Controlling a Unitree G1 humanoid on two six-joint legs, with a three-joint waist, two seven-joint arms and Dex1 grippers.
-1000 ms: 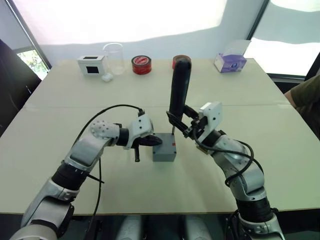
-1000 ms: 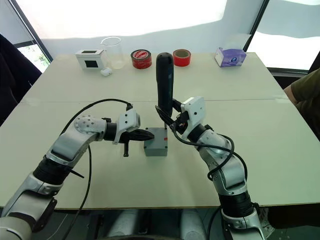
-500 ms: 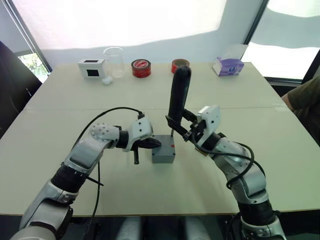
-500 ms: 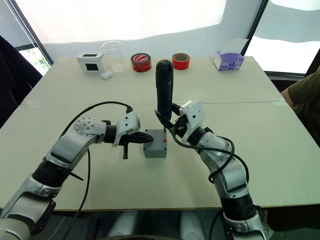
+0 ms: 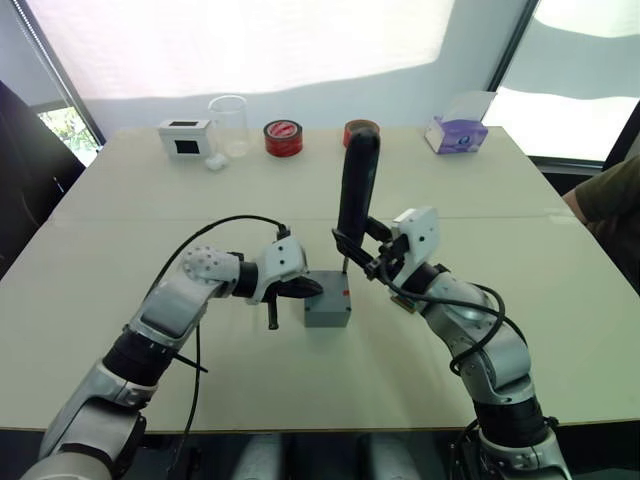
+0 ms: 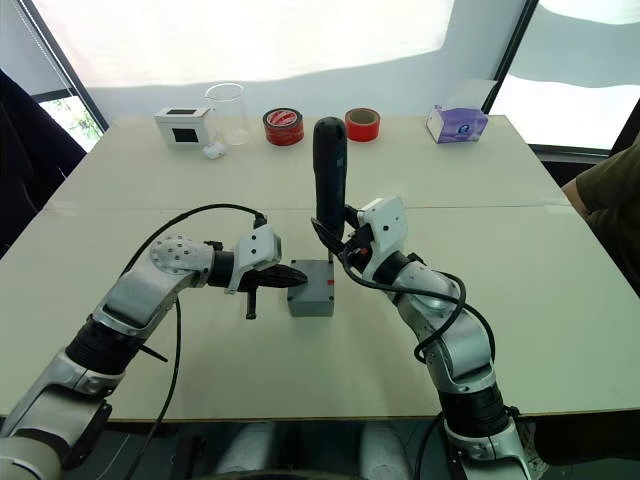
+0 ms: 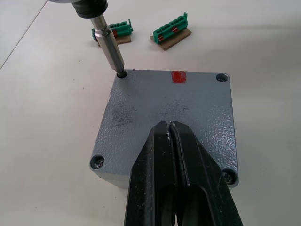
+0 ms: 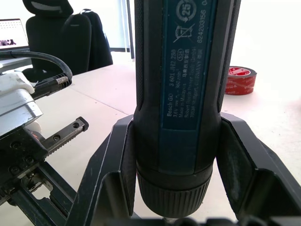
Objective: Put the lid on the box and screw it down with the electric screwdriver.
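Jaws: left gripper (image 7: 173,141) closed together, pressing the lid (image 7: 164,120), which sits on the box (image 6: 312,290) mid-table (image 6: 560,300). Right gripper (image 6: 345,245) clamps the electric screwdriver (image 6: 330,170) upright, bit in one corner hole. Three corner screws seated, so the fourth looks pending. Two green connectors (image 7: 171,36) beyond.

The electric screwdriver (image 8: 181,94) bears a label reading "Bosch GO" and "624203156" (with a crossed-out bin symbol).

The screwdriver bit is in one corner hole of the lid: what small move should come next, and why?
Probably run the electric screwdriver with light downward pressure: its bit sits in the lid's corner hole while the shut left gripper presses the lid down.
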